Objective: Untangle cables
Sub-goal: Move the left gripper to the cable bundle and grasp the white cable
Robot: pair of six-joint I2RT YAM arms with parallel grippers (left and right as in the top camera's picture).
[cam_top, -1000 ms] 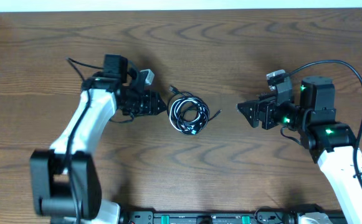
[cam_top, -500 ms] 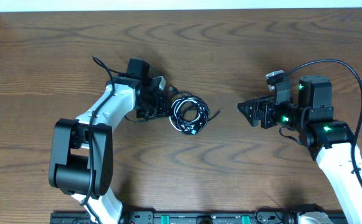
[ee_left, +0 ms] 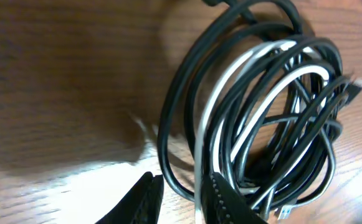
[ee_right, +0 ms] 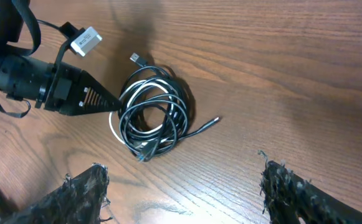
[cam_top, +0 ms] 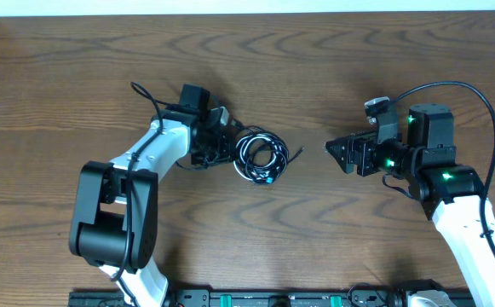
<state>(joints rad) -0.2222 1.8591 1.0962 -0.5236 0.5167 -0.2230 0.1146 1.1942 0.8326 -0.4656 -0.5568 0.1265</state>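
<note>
No writing, number or brand can be read anywhere; the small white tag seen from the right wrist shows no legible print.

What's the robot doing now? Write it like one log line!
left gripper: straddling black strand, grip unclear | cable bundle: coiled, tangled | right gripper: open, empty

Bare table lies between the right claw and the cables; left claw crowds their other side.

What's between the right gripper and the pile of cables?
Just bare wooden table, as the overhead view shows. The right gripper sits apart from the cables, and only one thin plug end pokes out toward it.
</note>
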